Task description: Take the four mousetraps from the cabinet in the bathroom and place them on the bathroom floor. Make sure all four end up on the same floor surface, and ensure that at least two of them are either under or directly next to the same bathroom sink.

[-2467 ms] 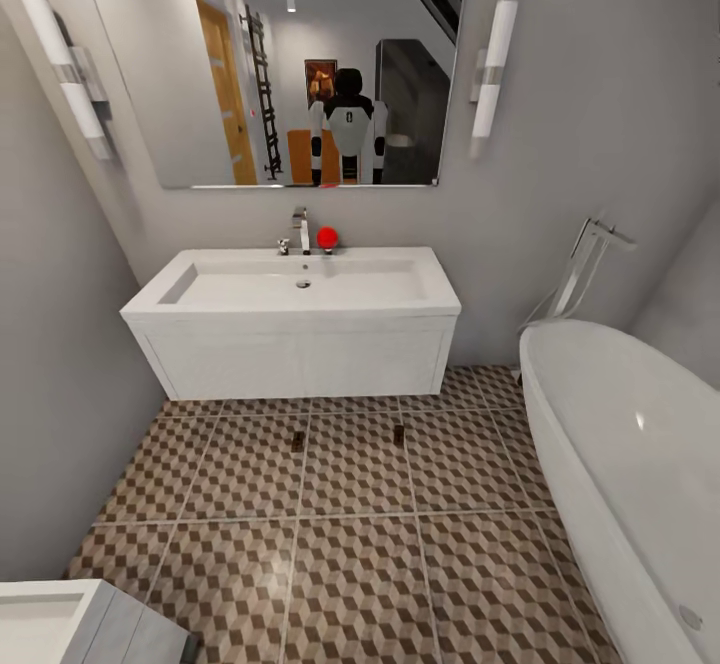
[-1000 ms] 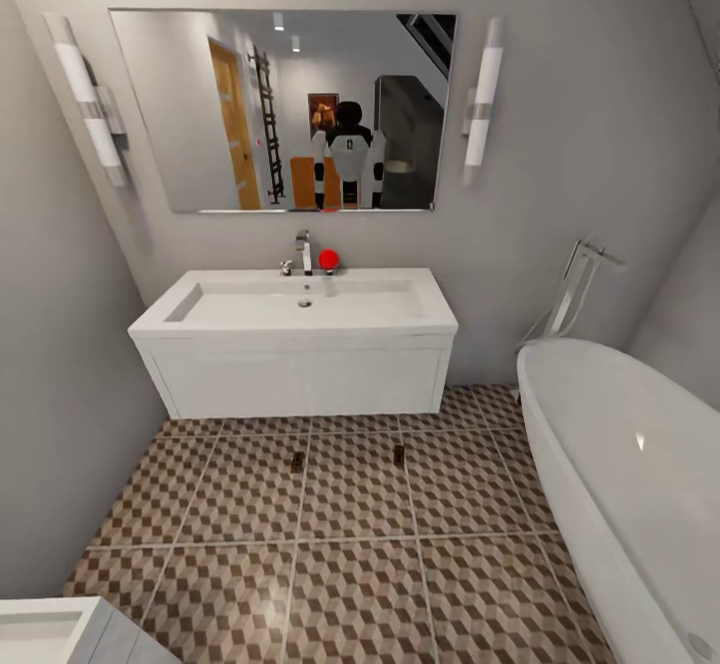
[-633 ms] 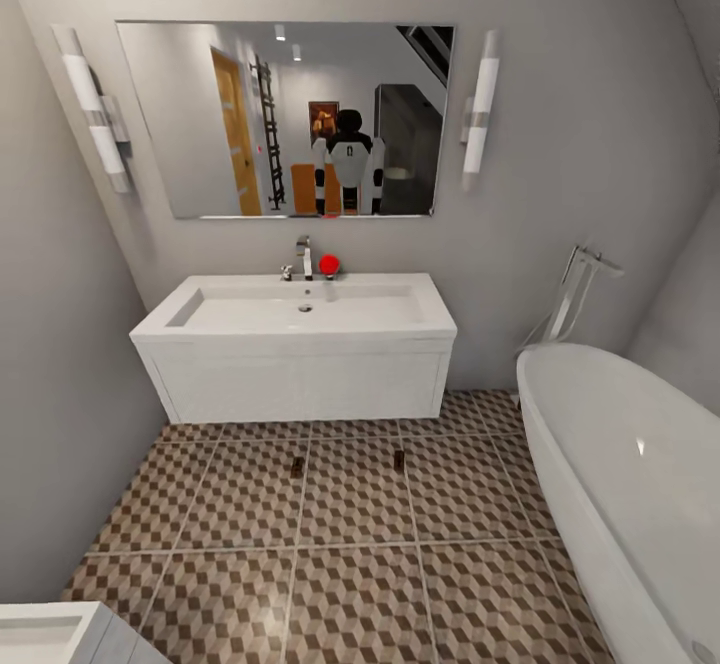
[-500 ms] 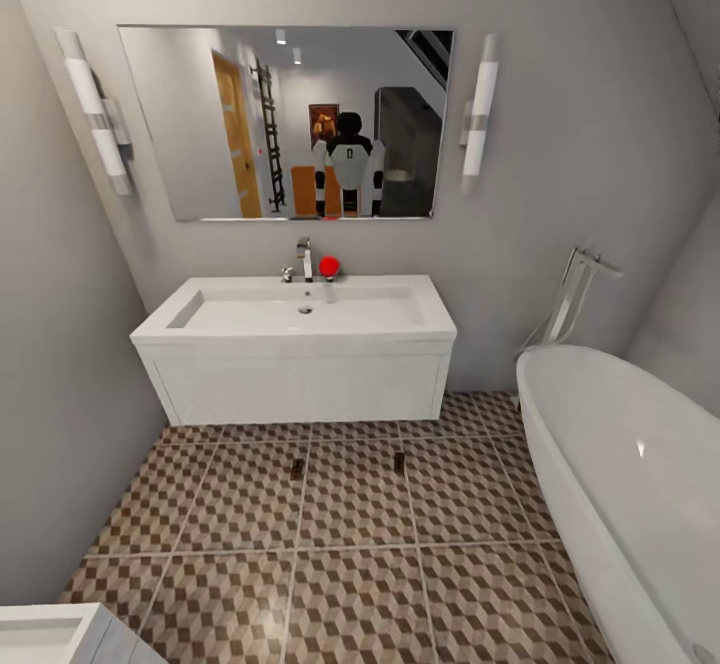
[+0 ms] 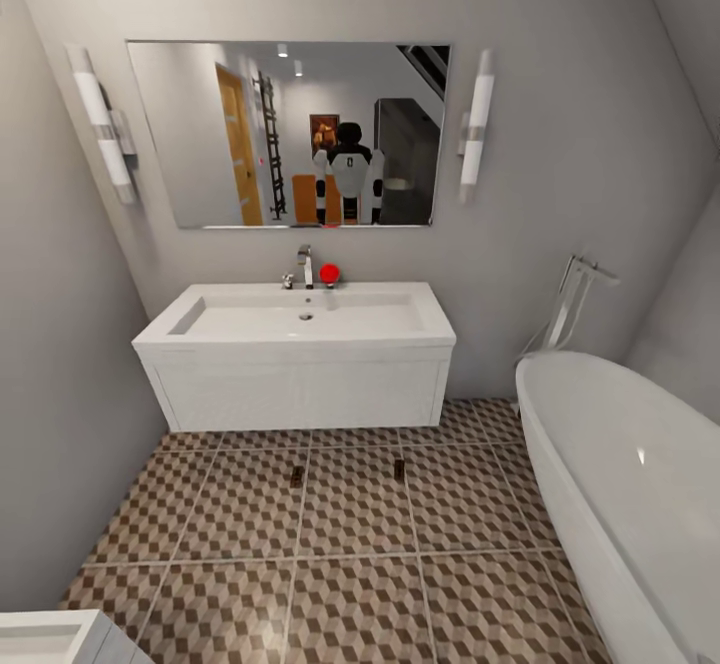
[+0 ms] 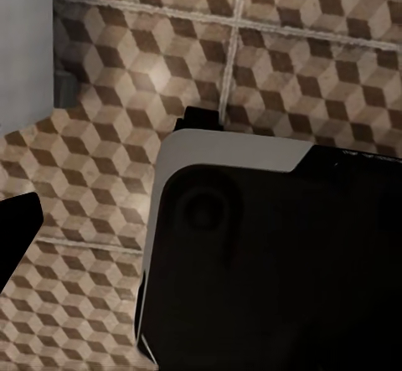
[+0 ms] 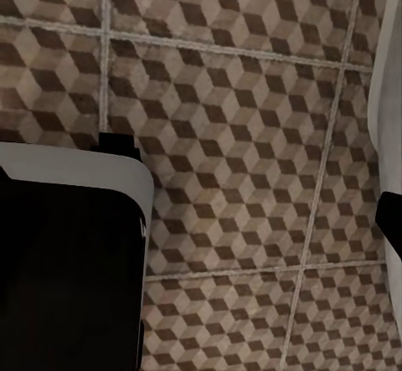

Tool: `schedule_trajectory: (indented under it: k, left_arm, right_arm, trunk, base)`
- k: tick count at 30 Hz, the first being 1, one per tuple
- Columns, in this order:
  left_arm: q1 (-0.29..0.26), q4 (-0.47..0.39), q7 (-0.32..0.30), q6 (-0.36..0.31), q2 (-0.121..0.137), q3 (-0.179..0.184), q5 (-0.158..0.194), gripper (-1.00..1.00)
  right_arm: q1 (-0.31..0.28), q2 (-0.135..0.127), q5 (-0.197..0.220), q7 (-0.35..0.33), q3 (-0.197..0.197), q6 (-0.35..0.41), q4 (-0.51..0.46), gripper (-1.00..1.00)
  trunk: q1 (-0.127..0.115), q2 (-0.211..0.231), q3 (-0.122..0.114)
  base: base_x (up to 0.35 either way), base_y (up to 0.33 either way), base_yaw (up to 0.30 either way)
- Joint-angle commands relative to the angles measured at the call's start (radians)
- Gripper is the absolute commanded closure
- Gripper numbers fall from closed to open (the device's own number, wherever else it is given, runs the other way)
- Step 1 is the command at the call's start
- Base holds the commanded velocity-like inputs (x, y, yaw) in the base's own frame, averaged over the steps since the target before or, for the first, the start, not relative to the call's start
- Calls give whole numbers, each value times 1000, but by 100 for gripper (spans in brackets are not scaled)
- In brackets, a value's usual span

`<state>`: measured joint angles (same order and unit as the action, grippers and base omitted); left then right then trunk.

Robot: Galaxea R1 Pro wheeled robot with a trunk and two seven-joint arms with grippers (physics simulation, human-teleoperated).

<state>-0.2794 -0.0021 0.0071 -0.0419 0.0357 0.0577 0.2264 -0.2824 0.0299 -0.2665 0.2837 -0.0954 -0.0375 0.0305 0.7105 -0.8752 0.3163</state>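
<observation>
The bathroom floor bore a cube pattern in brown, beige and white, crossed by thin grey grout lines; two mousetraps lay on it as small dark-brown rectangles; the sink and its vanity were white, with a chrome tap and a bright red ball beside it; the bathtub was white; the walls were pale grey; the mirror reflected an orange-brown door and a black-and-white robot.
</observation>
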Motion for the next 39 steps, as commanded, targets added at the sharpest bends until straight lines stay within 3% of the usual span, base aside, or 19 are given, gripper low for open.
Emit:
schedule_trajectory:
  k: [1, 39]
  left_arm:
    - [3, 0, 1, -3, 0, 6, 8, -100]
    - [50, 0, 1, 52, 5, 7, 10, -100]
  right_arm:
    - [-1, 0, -10, 5, -9, -4, 3, -100]
    - [11, 2, -10, 3, -8, -3, 3, -100]
  trunk:
    - [0, -1, -1]
    - [0, -1, -60]
  base:
    - [0, 0, 0]
    - [0, 0, 0]
